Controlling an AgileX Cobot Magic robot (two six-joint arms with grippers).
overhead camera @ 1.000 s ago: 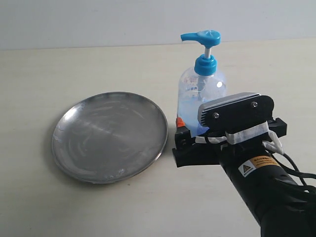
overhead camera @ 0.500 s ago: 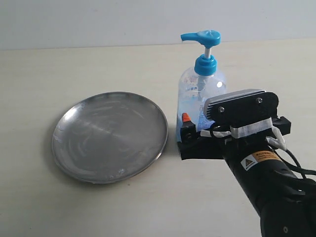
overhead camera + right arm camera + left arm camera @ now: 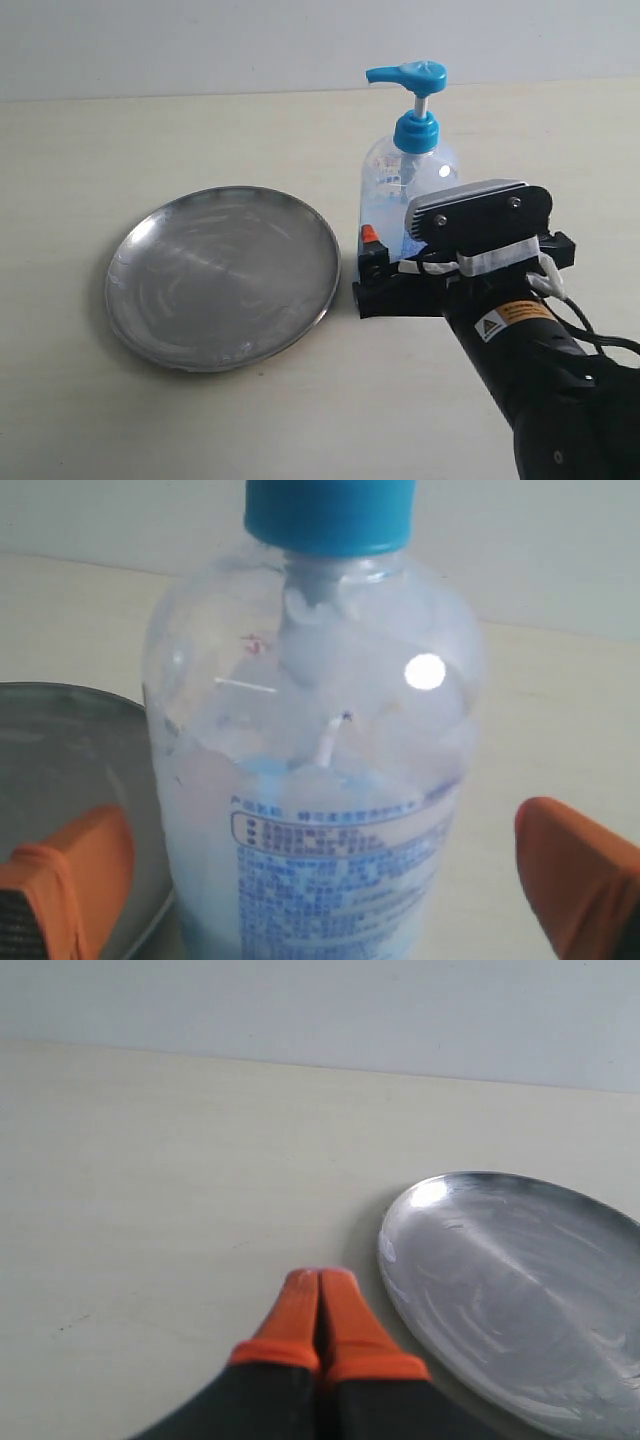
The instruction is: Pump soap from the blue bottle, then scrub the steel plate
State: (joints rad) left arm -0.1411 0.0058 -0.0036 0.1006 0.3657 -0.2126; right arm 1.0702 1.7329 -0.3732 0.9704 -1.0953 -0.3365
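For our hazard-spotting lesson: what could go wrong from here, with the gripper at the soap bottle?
1. The open right gripper straddles the blue bottle low down; an off-centre squeeze might tip it.
2. Its nozzle seems to end short of the steel plate, so a pump may miss onto the table.

Your left end effector [image 3: 318, 1288] was pinched fully together, pointing forward | your right end effector [image 3: 322, 875] stood with jaws spread wide.

- Exterior view: raised, angled down across the desk [image 3: 200, 130].
- Left wrist view: low, near the steel plate [image 3: 510, 1290].
- Right wrist view: close on the blue bottle [image 3: 320, 780]; all share the plate.
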